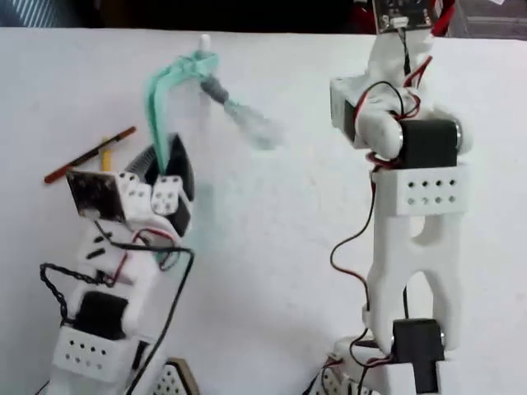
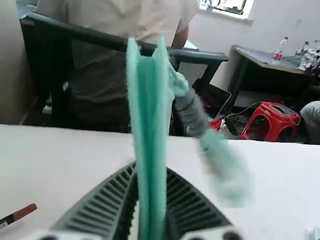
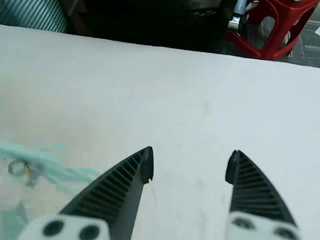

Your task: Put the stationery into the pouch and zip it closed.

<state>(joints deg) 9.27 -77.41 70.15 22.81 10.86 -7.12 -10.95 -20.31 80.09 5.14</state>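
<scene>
My left gripper is shut on one edge of the teal pouch and holds it up off the white table. In the left wrist view the pouch stands as a narrow upright strip between the dark fingers of the left gripper. A grey piece and a blurred teal end hang from its top. A red-brown pencil and a yellow pen lie on the table left of that gripper. My right gripper is open over bare table, holding nothing.
The right arm stretches up the right side of the table. A blurred teal shape with a small metal ring shows beside the right gripper. A chair and a red stool stand beyond the far table edge.
</scene>
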